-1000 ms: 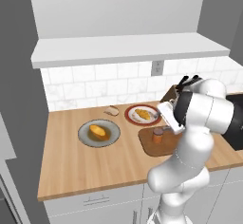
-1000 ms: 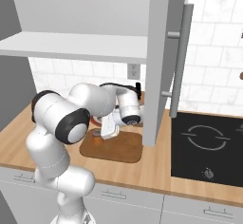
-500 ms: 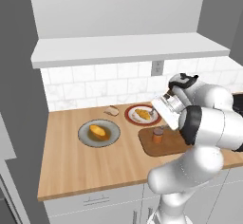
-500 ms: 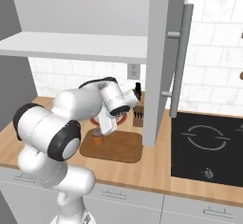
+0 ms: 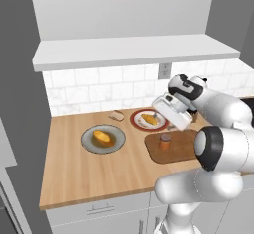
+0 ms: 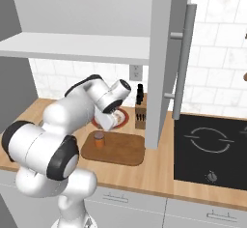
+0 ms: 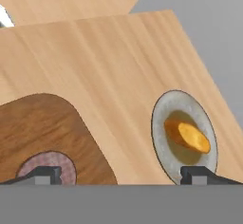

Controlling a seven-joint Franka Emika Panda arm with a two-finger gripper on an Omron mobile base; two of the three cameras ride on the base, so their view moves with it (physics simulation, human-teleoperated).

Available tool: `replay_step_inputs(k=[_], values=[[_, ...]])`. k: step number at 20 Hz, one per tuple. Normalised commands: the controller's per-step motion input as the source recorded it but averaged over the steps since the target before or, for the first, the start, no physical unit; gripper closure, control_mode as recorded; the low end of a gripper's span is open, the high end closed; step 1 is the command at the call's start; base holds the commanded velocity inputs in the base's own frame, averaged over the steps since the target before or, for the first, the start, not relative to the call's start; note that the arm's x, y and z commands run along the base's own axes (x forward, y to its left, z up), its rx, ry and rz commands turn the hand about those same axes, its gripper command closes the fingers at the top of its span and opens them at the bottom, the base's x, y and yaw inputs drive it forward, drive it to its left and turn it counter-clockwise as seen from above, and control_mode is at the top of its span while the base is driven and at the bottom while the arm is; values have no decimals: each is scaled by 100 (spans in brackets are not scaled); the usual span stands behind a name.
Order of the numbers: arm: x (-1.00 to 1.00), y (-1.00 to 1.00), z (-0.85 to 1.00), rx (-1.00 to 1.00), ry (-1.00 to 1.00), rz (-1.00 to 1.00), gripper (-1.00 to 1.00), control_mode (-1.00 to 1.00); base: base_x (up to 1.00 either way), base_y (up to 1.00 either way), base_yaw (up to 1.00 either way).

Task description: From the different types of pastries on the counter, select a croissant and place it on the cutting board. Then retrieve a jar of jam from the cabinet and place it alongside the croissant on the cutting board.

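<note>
The jar of jam (image 5: pixel 164 141) stands upright on the left part of the dark cutting board (image 5: pixel 181 148), also seen as the jar (image 6: pixel 99 139) on the board (image 6: pixel 120 150). My gripper (image 5: pixel 166 111) hovers above and behind it, over the red plate's edge, open and holding nothing. In the hand view the jar's lid (image 7: pixel 47 165) shows just beyond the gripper's left fingertip (image 7: pixel 47 174). The croissant (image 5: pixel 149 119) lies on a red plate (image 5: pixel 141 125). An orange bun (image 5: pixel 102 138) sits on a grey plate (image 5: pixel 94 146), and a small tan pastry (image 5: pixel 117 115) lies on the counter (image 5: pixel 74 173).
The cabinet shelf (image 5: pixel 134 52) hangs over the counter, and its tall open door (image 6: pixel 166 63) stands right of the board. A knife block (image 6: pixel 141 113) sits by the wall. A black cooktop (image 6: pixel 212 147) lies to the right.
My hand has risen off the cutting board and drawn back toward the red plate while the elbow swung round. The jar stays standing on the board, and the jaws stay open.
</note>
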Motion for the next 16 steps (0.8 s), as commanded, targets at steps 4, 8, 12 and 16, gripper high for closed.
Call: replay_step_inputs(k=[4, 8, 12, 16], values=[[37, 0, 0, -16, -14, 21, -100, -100, 0, 0, 0], [41, 0, 0, -20, -22, 23, -100, -100, 0, 0, 0], [25, 0, 0, -20, -21, 21, -100, -100, 0, 0, 0], [24, 1, 0, -18, -17, 18, -100, -100, 0, 0, 0]])
